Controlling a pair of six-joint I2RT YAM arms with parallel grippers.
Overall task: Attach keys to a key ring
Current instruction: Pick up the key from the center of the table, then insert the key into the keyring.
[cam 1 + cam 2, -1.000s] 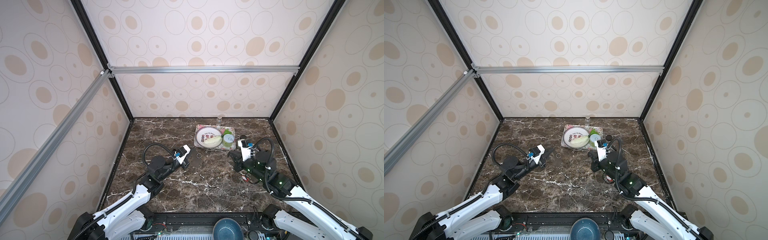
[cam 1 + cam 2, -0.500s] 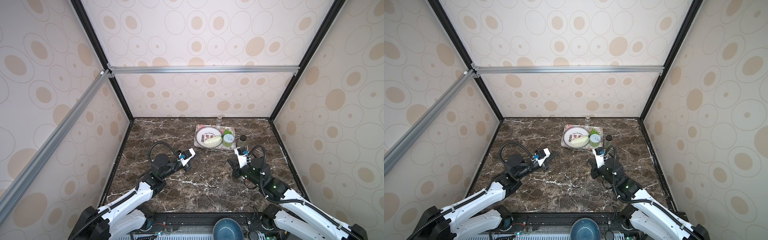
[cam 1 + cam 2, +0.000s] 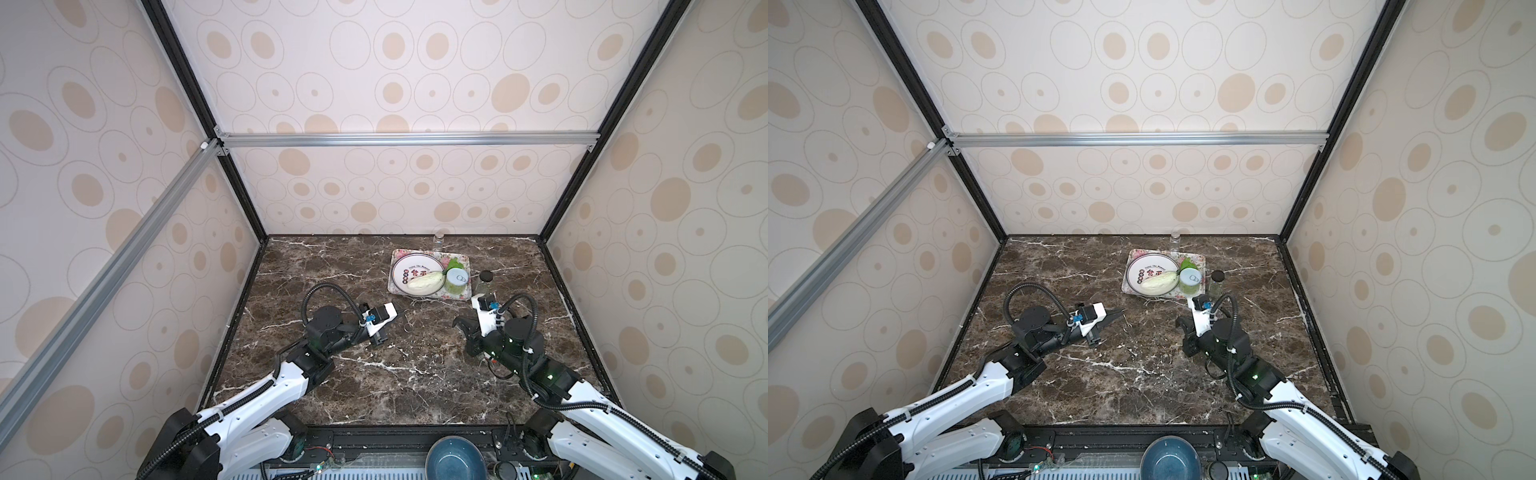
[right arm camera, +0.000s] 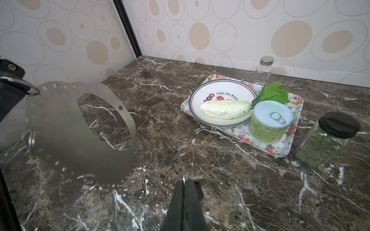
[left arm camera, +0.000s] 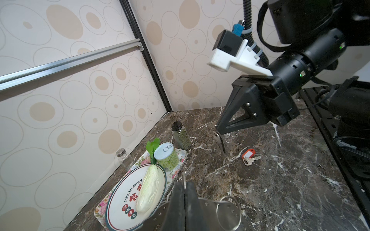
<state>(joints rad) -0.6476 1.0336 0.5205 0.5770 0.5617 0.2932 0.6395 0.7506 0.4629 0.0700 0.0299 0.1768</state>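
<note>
right gripper (image 5: 217, 131) pinches a key (image 5: 220, 142) dangling tip-down; grey key ring plate (image 4: 60, 136) hangs broadside to its left, clamped in the shut left gripper (image 5: 184, 183)

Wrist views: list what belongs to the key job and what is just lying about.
Job: grey crescent key ring, silver key in right gripper, red-tagged keys.
Lying about: floral tray, plate, napa cabbage, green can, herb jar, shaker.
</note>
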